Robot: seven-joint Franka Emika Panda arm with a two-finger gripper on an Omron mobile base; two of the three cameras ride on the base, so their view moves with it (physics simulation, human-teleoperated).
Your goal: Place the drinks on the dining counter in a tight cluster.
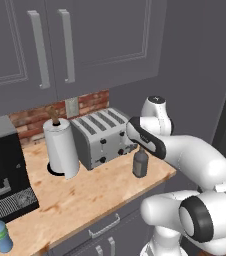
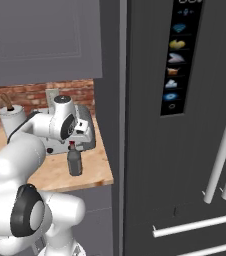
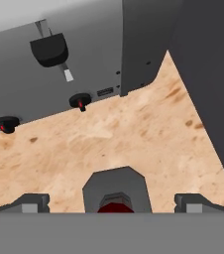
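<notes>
The hand (image 3: 112,201) hangs directly over the dark grey-brown bottle with the red cap (image 3: 116,193), its two fingertips (image 3: 32,202) spread wide to either side of the cap and touching nothing, so the bottle is not yet held. The bottle stands upright on the light wood table (image 3: 134,134) straight below the hand, near that table's outer corner. Just beyond the hand sits the steel four-slot toaster (image 1: 101,136), its dark lever and red-marked knobs facing the bottle; past that stands the white paper towel roll on its holder (image 1: 61,147), then the black coffee machine (image 1: 2,170), and farthest off the slim blue bottle with the green label (image 1: 0,235) at the table's front edge. The grasp looks like the step in hand. Judging from here, a descent that drifts off centre could let one fingertip strike the cap and tip the bottle, and it could roll off the nearby corner. A grip taken too high on the cap could let the bottle swing or slip once lifted, and the toaster leaves little room on that side.
</notes>
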